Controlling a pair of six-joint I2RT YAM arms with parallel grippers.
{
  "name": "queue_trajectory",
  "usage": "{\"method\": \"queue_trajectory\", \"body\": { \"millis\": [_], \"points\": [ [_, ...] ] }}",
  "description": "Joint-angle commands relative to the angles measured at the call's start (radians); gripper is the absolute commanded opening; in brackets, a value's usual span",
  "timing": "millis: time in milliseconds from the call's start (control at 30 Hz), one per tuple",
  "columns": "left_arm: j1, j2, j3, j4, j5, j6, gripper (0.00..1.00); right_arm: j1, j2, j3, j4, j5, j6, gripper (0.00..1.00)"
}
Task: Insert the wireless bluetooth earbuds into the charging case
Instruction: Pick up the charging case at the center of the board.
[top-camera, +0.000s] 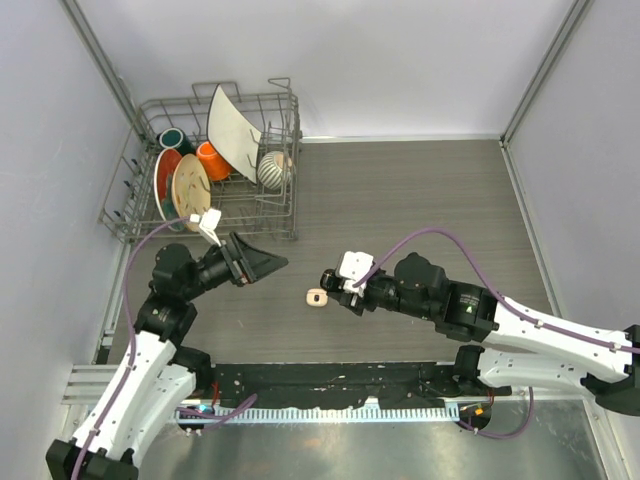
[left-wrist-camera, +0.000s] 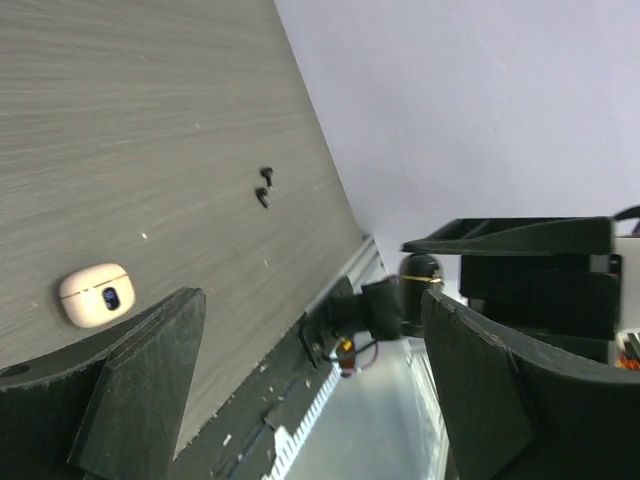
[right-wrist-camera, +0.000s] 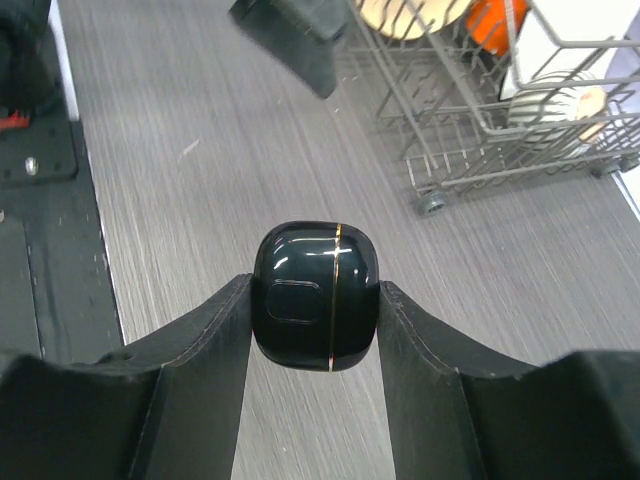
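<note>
Fingers (right-wrist-camera: 200, 340) of the right gripper (top-camera: 334, 281) pinch a black charging case (right-wrist-camera: 316, 296).
Left gripper (left-wrist-camera: 310, 300) gapes wide and empty; a cream case (left-wrist-camera: 95, 293) lies near its finger, two black earbuds (left-wrist-camera: 265, 187) beyond.

Far left of table (top-camera: 420, 190): dish rack (top-camera: 250, 225), dishes (top-camera: 190, 185) stood inside it. Just in front of the rack's near-right corner: left gripper (top-camera: 272, 263). On the table between both grippers, nearer the right gripper (top-camera: 332, 281): loose case (top-camera: 317, 297). Just behind and right of it: held case (right-wrist-camera: 315, 295), lodged between the right fingers, touching both. Left wrist view: two earbuds (left-wrist-camera: 262, 197) side by side on the table, well apart from the loose case
</note>
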Motion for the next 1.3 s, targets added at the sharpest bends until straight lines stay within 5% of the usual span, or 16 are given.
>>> {"method": "queue_trajectory", "body": {
  "millis": [0, 300, 567, 933, 1133, 1267],
  "points": [
    [-0.006, 0.050, 0.127, 0.105, 0.212, 0.017, 0.93, 0.003, 0.010, 0.046, -0.093, -0.093, -0.169, 0.01],
    [-0.119, 0.099, 0.160, 0.105, 0.254, 0.092, 0.93, 0.003, -0.001, 0.026, -0.012, -0.149, -0.196, 0.01],
    [-0.338, 0.170, 0.198, 0.015, 0.053, 0.275, 0.91, 0.004, 0.018, 0.051, 0.019, -0.199, -0.174, 0.01],
    [-0.405, 0.263, 0.215, 0.010, -0.004, 0.298, 0.88, 0.004, 0.034, 0.052, 0.094, -0.198, -0.150, 0.01],
    [-0.415, 0.269, 0.206, 0.013, 0.004, 0.290, 0.82, 0.004, 0.033, 0.044, 0.123, -0.179, -0.150, 0.01],
    [-0.417, 0.275, 0.204, 0.030, 0.013, 0.280, 0.66, 0.004, 0.034, 0.038, 0.136, -0.176, -0.150, 0.01]
  ]
}}
